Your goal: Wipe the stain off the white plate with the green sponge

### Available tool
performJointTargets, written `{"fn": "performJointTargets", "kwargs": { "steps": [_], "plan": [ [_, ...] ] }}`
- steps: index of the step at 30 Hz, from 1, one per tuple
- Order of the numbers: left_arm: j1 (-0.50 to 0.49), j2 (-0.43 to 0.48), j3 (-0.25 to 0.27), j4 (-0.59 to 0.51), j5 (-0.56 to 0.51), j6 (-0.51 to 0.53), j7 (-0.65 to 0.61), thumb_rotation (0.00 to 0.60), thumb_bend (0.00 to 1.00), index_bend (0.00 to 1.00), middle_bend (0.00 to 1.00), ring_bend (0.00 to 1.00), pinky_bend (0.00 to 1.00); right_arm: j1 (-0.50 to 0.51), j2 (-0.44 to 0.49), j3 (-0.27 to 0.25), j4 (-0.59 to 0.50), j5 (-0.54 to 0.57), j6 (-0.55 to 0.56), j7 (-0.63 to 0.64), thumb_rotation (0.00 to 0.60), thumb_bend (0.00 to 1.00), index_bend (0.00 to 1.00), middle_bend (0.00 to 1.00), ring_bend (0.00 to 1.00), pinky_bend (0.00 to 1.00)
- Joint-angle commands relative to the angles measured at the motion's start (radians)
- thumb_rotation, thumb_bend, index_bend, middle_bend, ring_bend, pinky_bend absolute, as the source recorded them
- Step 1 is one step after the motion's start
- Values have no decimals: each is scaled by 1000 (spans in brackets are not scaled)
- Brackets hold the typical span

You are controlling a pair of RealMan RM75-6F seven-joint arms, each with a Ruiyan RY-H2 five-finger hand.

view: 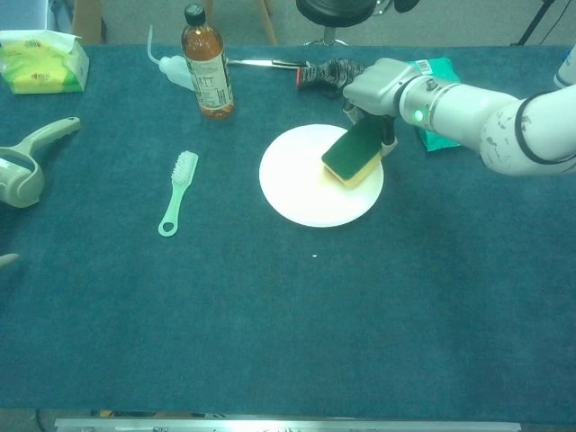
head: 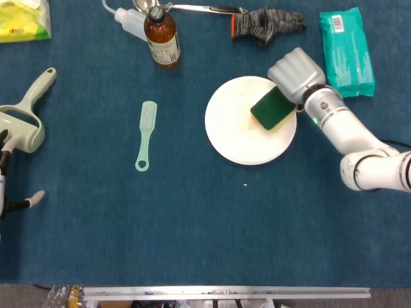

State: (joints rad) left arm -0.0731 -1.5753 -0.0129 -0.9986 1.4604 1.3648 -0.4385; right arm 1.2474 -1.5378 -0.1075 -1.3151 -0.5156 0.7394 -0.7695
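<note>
The white plate (head: 241, 131) (view: 297, 184) lies on the blue cloth right of the middle. A green sponge (head: 272, 108) (view: 353, 150) with a yellow underside rests tilted on the plate's right part. My right hand (head: 295, 74) (view: 375, 85) grips the sponge at its far end from the upper right. A faint yellowish smear shows on the plate next to the sponge. My left hand (head: 5, 173) is barely seen at the left edge of the head view, fingers apart and holding nothing; the chest view shows only a fingertip (view: 5, 260).
A light green brush (head: 146, 135) lies left of the plate. At the back are a brown bottle (head: 161, 35), a squeeze bottle (head: 128, 20), a spoon and a grey glove (head: 264, 24). A teal wipes pack (head: 347, 51) lies right; a lint roller (head: 26, 117) left.
</note>
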Motion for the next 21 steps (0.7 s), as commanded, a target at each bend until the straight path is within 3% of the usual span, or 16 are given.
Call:
{"fn": "performJointTargets", "kwargs": {
  "steps": [1,11,21],
  "plan": [
    [-1,1,0,-2,1,0,1,600,94,111,0,41,285,-7,13,-7,-15,5,20,-18,600,0,565,610,520,574],
    [-2,6,-2,-13,2,2,7,600,94,111,0,41,285,-8,30,40,-46,-19,51,-20,600,0,565,610,520,574],
    [8,0,1,9,-4,0,-17,600,93,111,0,41,285,12,-38,72,14,-40,0,-27,600,0,565,610,520,574]
  ]
}}
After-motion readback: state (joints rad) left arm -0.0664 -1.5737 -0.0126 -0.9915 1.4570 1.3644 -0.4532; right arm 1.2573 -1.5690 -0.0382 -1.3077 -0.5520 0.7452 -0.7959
